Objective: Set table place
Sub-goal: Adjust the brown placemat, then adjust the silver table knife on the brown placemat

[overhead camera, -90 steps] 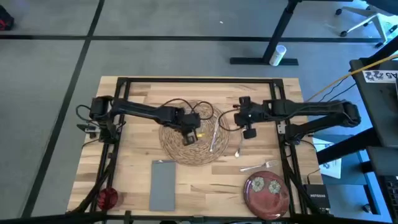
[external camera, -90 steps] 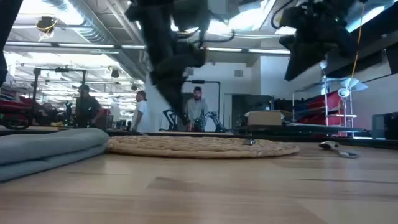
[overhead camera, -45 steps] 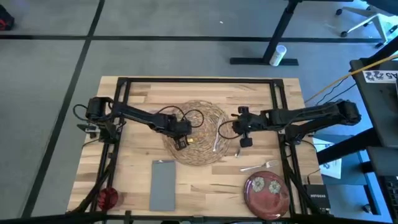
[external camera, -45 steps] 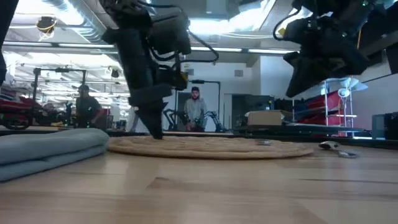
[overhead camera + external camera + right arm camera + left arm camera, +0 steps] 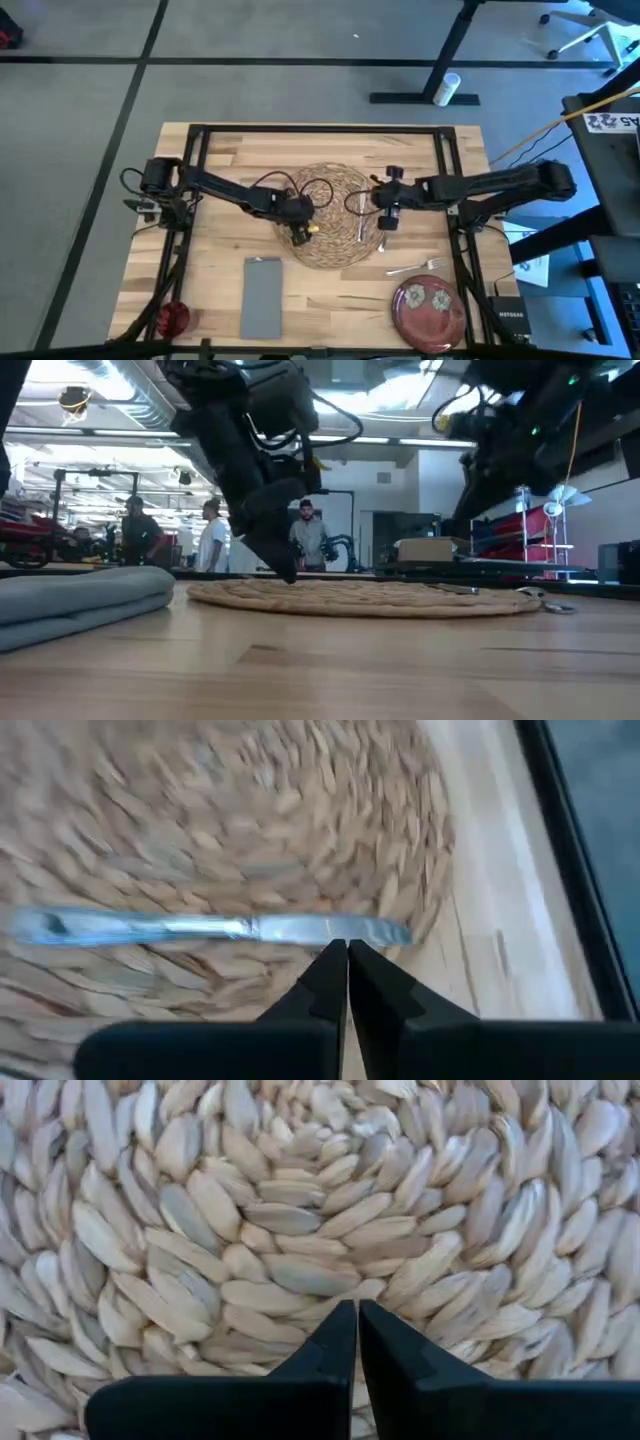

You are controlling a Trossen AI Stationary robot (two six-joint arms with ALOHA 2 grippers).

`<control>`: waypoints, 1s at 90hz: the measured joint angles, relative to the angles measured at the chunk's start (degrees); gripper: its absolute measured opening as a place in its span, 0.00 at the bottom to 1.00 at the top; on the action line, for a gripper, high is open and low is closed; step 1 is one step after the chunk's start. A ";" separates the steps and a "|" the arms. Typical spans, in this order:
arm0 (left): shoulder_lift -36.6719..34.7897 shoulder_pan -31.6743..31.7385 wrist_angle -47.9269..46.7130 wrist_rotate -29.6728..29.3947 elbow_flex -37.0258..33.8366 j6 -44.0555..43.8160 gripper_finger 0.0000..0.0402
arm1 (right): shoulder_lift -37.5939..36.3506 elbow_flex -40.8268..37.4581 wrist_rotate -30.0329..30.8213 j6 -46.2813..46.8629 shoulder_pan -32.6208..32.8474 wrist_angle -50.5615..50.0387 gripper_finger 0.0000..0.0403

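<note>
Both jaws pressed together, the left gripper [image 5: 298, 234] presses its tip onto the woven mat [image 5: 335, 245] at mid-worktop [image 5: 220, 160], seemingly to slide it, while the right gripper [image 5: 386, 222] hovers by the knife [image 5: 360, 217] lying on the mat's edge; plate [image 5: 430, 310], napkin [image 5: 262, 296] and cup [image 5: 172, 319] wait at the near side

The surface [image 5: 225, 150] is a light plank top with a black frame. Directly on it: 1 round woven mat [image 5: 335, 215] at centre, 1 gray napkin [image 5: 261, 296], 1 red cup [image 5: 172, 318], 1 fork [image 5: 413, 267], 1 dark red plate [image 5: 428, 307].
</note>
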 joint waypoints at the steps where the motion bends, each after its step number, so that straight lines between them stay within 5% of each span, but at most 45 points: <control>1: 0.00 0.00 0.14 0.00 0.00 0.04 0.00 | 0.48 0.01 0.00 -0.01 -0.28 0.50 0.00; 30: 0.00 0.02 -0.03 -0.20 0.00 0.12 0.00 | 12.02 0.02 0.61 -3.23 -7.27 7.05 0.00; 90: 0.00 0.04 0.00 -0.22 0.02 0.55 0.00 | 19.53 0.05 -2.10 -6.47 -11.14 12.47 0.00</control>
